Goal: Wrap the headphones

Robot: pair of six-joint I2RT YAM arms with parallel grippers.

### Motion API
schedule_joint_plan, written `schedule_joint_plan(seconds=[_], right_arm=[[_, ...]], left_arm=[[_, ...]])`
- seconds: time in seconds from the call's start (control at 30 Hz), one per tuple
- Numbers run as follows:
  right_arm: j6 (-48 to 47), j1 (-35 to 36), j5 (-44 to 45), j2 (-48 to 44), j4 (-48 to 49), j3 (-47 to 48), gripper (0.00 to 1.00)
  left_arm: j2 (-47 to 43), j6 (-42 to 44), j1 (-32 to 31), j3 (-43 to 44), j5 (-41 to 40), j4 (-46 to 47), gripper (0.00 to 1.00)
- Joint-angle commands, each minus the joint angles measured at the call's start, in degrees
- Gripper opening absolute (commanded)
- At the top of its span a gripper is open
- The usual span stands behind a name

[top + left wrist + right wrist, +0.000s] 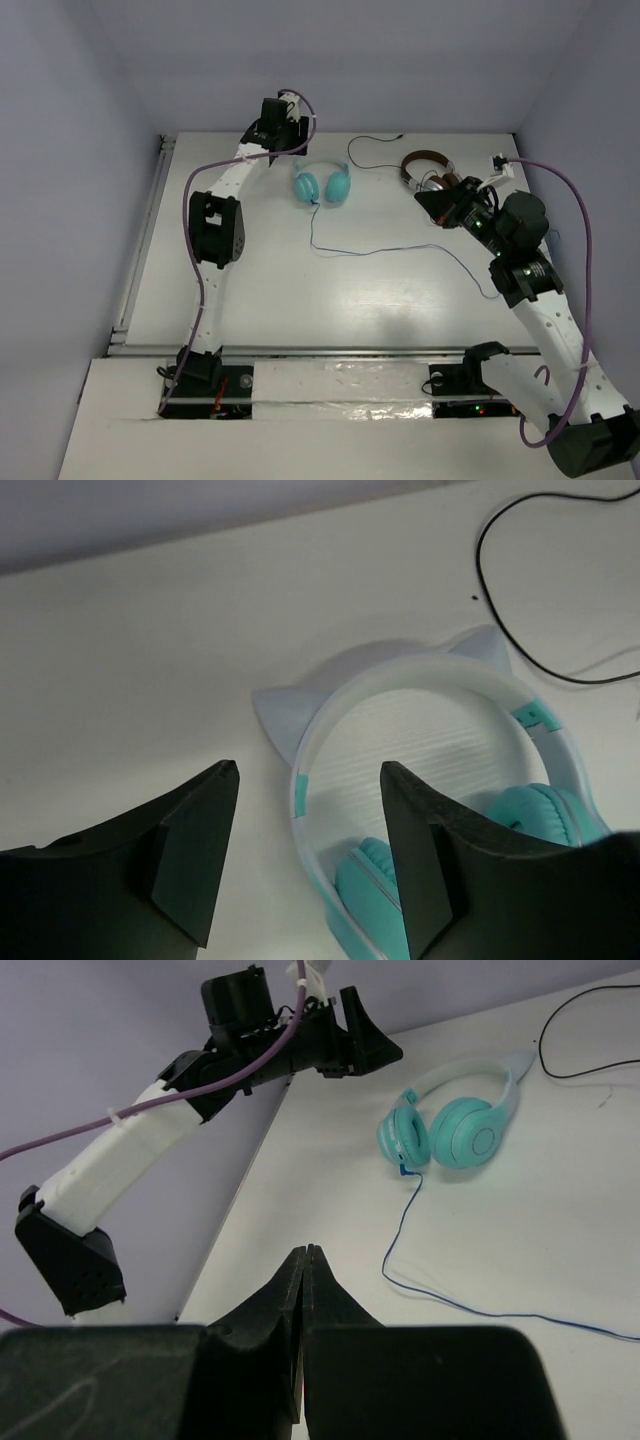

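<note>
Headphones [420,675] flat near parted left gripper [310,768]

The left white-and-black arm [232,178] stretches far forward, with the left black two-finger gripper [308,810] jaws spread wide. The right white-and-black arm [550,330] angles inward, with the right black two-finger gripper [304,1280] jaws pressed together.

The left gripper [308,770] has its two dark fingers spread apart over the white table [150,660]. The headphones [430,675] lie flat, with two small pointed ears on the pale headband. The right finger hides part of the teal cups. A thin dark cable [485,560] curves at the upper right.
</note>
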Motion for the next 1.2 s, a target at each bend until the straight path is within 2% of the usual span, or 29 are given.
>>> schedule_joint_plan(seconds=[0.0,0.07,0.1,0.27,0.33,0.63,0.73,0.77,0.9,0.93,1.17], right_arm=[[-0.7,0.2,-2.0,0.2,3.3,-0.2,0.0],[-0.7,0.2,-2.2,0.4,3.4,-0.4,0.04],[-0.7,0.2,-2.2,0.5,3.3,-0.5,0.11],[-0.8,0.2,-2.1,0.4,3.4,-0.5,0.3],[-0.9,0.2,-2.0,0.4,3.4,-0.4,0.33],[-0.8,0.2,-3.2,0.9,3.4,-0.6,0.35],[-0.9,0.2,-3.8,0.7,3.4,-0.6,0.35],[-0.9,0.2,-3.9,0.5,3.4,-0.6,0.35],[-1.1,0.2,-4.1,-0.3,3.4,-0.6,0.35],[-1.2,0.2,-4.2,-0.5,3.4,-0.6,0.35],[-1.0,0.2,-4.9,-1.6,3.4,-0.7,0.35]], left_arm=[[-1.2,0.2,0.3,2.2,3.4,1.8,0.56],[0.3,0.1,0.3,1.4,3.9,2.5,0.61],[0.9,0.0,0.3,1.2,3.8,2.5,0.61],[4.0,-0.4,0.3,-0.4,4.0,2.3,0.59],[3.9,-0.5,0.3,-2.6,4.2,2.9,0.59],[4.0,0.8,-1.8,-6.1,0.8,3.3,0.57],[4.5,1.7,-3.2,-6.3,-3.8,2.5,0.39],[4.5,1.6,-3.2,-6.6,-4.5,2.6,0.23],[3.1,-0.9,-3.2,-9.2,-6.5,3.6,0.03],[2.1,-1.3,-3.7,-11.0,-8.0,4.0,0.0],[-8.0,-13.1,-3.7,-25.8,-14.9,7.4,0.0]])
